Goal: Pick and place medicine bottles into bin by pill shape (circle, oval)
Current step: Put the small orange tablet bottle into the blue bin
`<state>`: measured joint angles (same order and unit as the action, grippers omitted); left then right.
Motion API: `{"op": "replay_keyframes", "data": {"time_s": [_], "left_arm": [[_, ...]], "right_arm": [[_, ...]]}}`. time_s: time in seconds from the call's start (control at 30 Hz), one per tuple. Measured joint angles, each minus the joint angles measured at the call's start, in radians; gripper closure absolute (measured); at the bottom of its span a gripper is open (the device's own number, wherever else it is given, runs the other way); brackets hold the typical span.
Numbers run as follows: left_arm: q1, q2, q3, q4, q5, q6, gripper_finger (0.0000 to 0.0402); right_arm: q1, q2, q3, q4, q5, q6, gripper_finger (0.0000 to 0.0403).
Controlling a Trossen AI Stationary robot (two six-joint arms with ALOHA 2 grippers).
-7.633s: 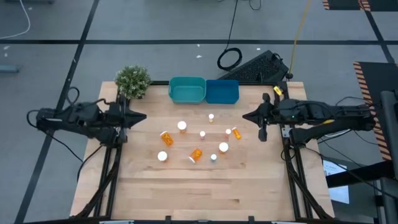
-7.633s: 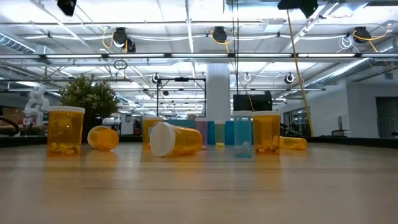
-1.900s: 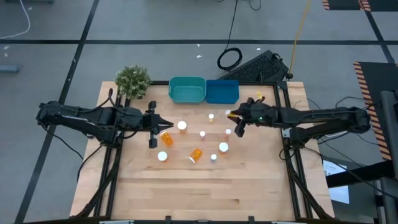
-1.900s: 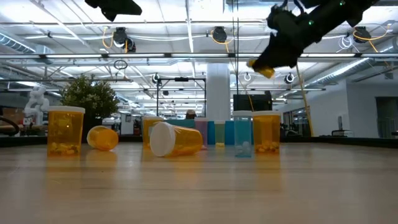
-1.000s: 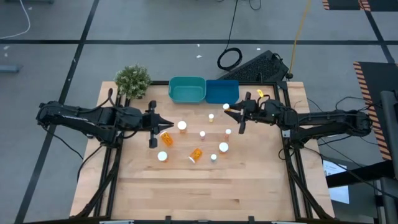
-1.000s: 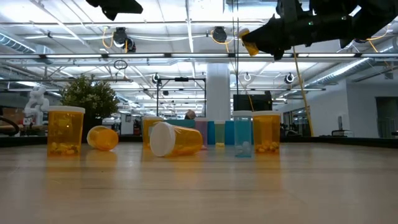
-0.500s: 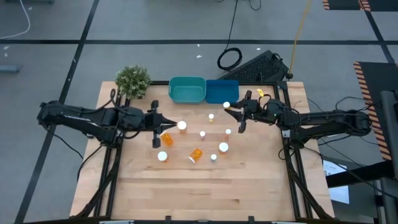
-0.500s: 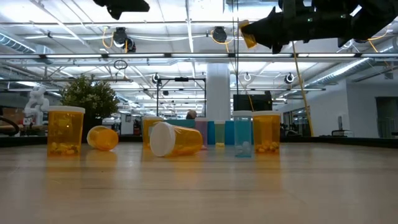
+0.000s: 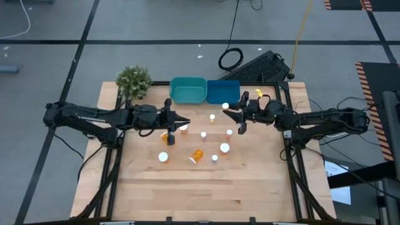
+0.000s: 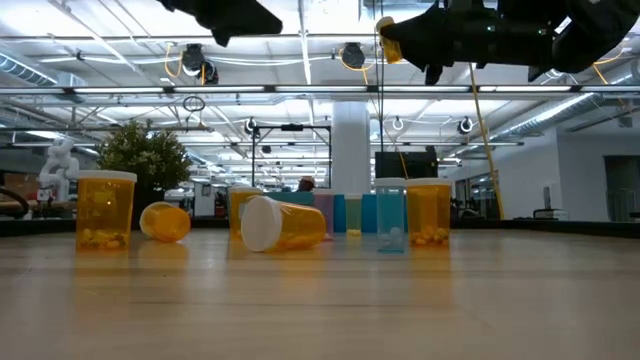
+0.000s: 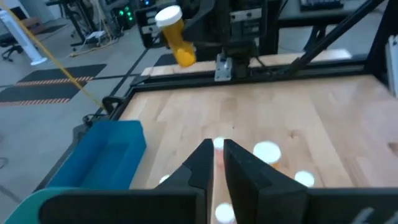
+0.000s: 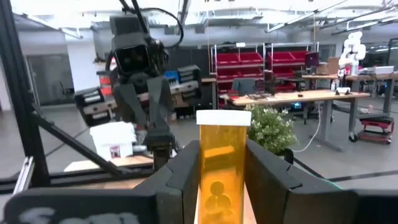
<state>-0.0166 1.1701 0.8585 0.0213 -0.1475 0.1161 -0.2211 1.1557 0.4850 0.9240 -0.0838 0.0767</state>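
— Looking at the table (image 9: 187,194) first: how is the room around its edges sitting?

— The near half of the wooden top is lying bare. At the far edge the teal bin (image 9: 188,90) and the blue bin (image 9: 223,92) are standing side by side, touching, with the potted plant (image 9: 133,81) beside the teal one at the far left corner.

— Is anything sitting in the bins?

— Nothing is showing in either one from above.

— And the arms?

— The right gripper (image 9: 227,112) is hanging over the table just in front of the blue bin, pinching a medicine bottle (image 12: 222,163) between its fingers (image 12: 184,174); the bottle is showing clear orange, white cap on, with pale pills in the bottom whose shape I cannot tell. The left gripper (image 9: 177,120) is hovering over the bottles near the middle, fingers (image 11: 239,165) pressed nearly together, gripping nothing.

— How are the other bottles (image 9: 197,154) looking?

— They are sitting scattered mid-table, well apart from the bins. Some are standing upright showing round white caps, such as one upright bottle (image 10: 105,209); two or three are lying on their sides, like the tipped bottle (image 10: 281,223).
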Motion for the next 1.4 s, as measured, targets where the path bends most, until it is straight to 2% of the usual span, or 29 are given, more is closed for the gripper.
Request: {"op": "replay_keyframes", "data": {"time_s": [0.37,0.73,1.0,1.23,1.4], "left_arm": [[0.034,0.194,0.0,0.314,0.018,-0.023,0.0247],[0.045,0.374,0.0,0.631,0.02,-0.047,0.0174],[0.045,0.484,0.0,0.855,0.02,-0.059,0.016],[0.045,0.499,0.0,0.891,0.025,-0.071,0.016],[0.045,0.499,0.0,0.919,0.099,-0.073,0.016]], "right_arm": [[0.002,0.106,0.0,0.206,-0.078,0.07,0.03],[0.046,0.177,0.0,0.344,-0.077,0.067,0.03],[0.074,0.229,0.023,0.382,-0.076,0.025,0.03],[0.086,0.271,0.051,0.388,-0.075,0.008,0.03],[0.086,0.311,0.077,0.388,-0.077,0.009,0.03]]}}
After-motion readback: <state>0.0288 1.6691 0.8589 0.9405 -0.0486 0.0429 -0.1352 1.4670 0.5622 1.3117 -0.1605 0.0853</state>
